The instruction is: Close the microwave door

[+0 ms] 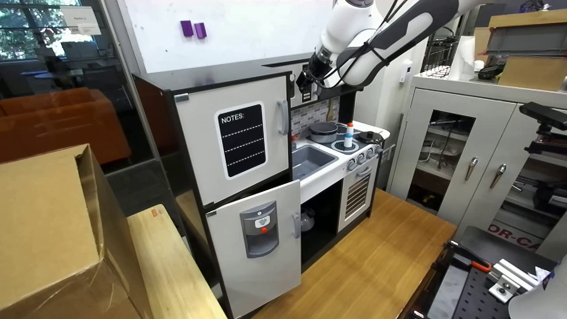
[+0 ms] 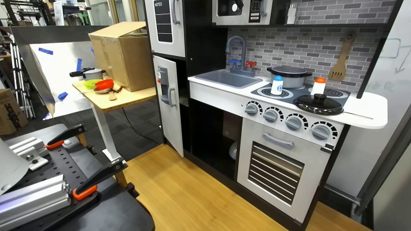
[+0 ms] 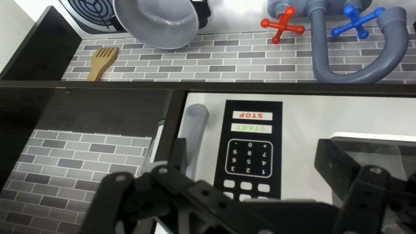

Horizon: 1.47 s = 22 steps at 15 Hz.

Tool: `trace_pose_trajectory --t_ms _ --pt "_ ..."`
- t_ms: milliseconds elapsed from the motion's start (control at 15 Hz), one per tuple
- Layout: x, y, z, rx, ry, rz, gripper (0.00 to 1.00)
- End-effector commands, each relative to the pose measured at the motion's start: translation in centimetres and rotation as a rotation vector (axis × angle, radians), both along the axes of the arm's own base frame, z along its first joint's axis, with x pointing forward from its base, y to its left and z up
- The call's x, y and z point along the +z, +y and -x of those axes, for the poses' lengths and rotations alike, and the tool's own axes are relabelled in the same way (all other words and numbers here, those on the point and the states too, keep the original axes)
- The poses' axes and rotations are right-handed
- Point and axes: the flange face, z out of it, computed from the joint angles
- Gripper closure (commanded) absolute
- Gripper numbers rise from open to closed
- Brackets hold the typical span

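From the left in the wrist view, which stands upside down, we meet a wooden spatula (image 3: 102,61), then a grey pot (image 3: 156,19), both beyond a black shelf (image 3: 227,86). Next comes a black post (image 3: 175,110), and hard against it the edge of the microwave door (image 3: 302,130). The door lies straight ahead of the claw (image 3: 253,151) — we see it filling the gap and running on behind the fingers (image 3: 338,165), which stand well apart. One finger overlaps the door's grey handle (image 3: 195,126); whether the two touch, we cannot tell. The black keypad (image 3: 250,149) shows between the fingers, and the other finger stands in front of the door's dark window (image 3: 396,152). The door looks flush with the post, though we cannot be sure it is fully shut.

In an exterior view, again from the left, we have a cardboard box (image 1: 48,221), a light wooden table (image 1: 172,266) and the play fridge (image 1: 241,197), whose upper door (image 1: 241,141) looks closed and whose lower door (image 1: 261,279) hangs ajar. Then come the sink (image 1: 312,158) and, higher up, the claw on its white arm (image 1: 361,62) — near the microwave door, though we cannot make out its fingers from here. Farther right we find a blue-capped shaker (image 1: 348,142), a black lid (image 1: 370,136) and a grey metal cabinet (image 1: 480,137).
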Motion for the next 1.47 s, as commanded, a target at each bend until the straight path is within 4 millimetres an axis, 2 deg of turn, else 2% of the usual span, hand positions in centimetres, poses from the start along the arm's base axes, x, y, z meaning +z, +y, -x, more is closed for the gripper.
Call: trace_pose_trajectory --t_ms 0,600,867,1200,1400 --pt "0.0 0.0 0.0 0.000 0.000 0.000 0.00" --pt "0.2 0.2 0.0 -0.004 0.000 0.005 0.00" --pt "0.4 1.5 -0.1 0.017 0.007 0.004 0.00" --pt "0.4 4.4 0.1 0.066 0.027 -0.004 0.01" --pt "0.5 3.9 1.2 0.059 0.049 0.023 0.00"
